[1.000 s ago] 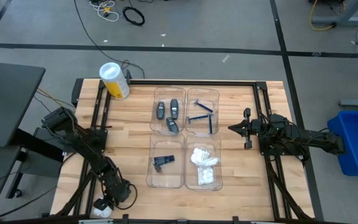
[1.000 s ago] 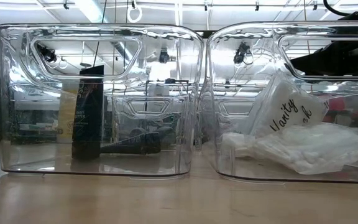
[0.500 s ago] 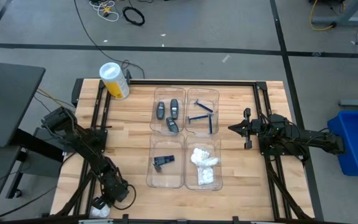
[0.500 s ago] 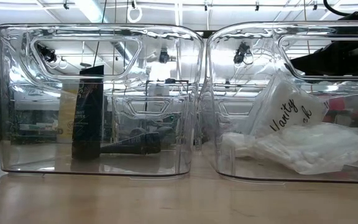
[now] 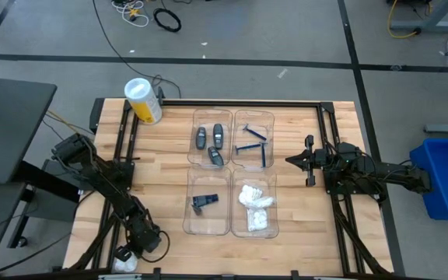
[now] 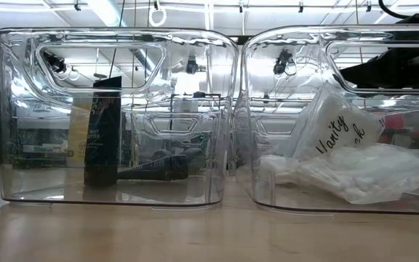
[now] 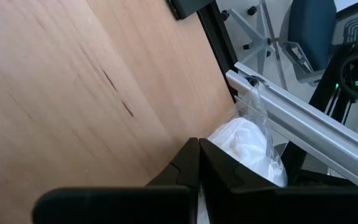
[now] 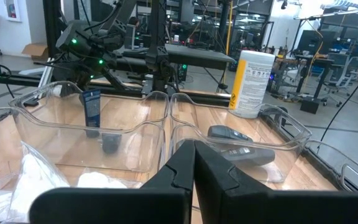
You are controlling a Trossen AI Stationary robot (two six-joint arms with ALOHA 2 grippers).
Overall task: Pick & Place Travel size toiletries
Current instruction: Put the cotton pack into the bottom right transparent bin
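Four clear trays sit mid-table. Dark grey oval tubes [image 5: 211,140] lie in the far left tray and blue razors [image 5: 253,145] in the far right. A small dark blue tube [image 5: 204,201] rests in the near left tray, and white crinkly packets [image 5: 255,206] in the near right. One more white packet [image 5: 125,259] lies at the table's near left corner. My left gripper [image 5: 136,250] is shut right beside it. My right gripper [image 5: 288,161] is shut and hovers just right of the razor tray. My left gripper [image 7: 197,144] is shut, its fingers pointing down at the tabletop. The white packet [image 7: 247,143] lies against the outer side of one finger [image 7: 219,165], at the table's edge. I cannot tell whether any of its film is caught between the fingers.
A big yellow-and-white cylinder [image 5: 144,101] lies at the far left corner. A metal frame rail [image 7: 303,124] runs just past the packet at the table's edge. Bare wood lies left and right of the trays [image 5: 232,167].
My left gripper has edged a little toward the table's near left corner, closer onto the white packet. The right arm and the trays have kept still.
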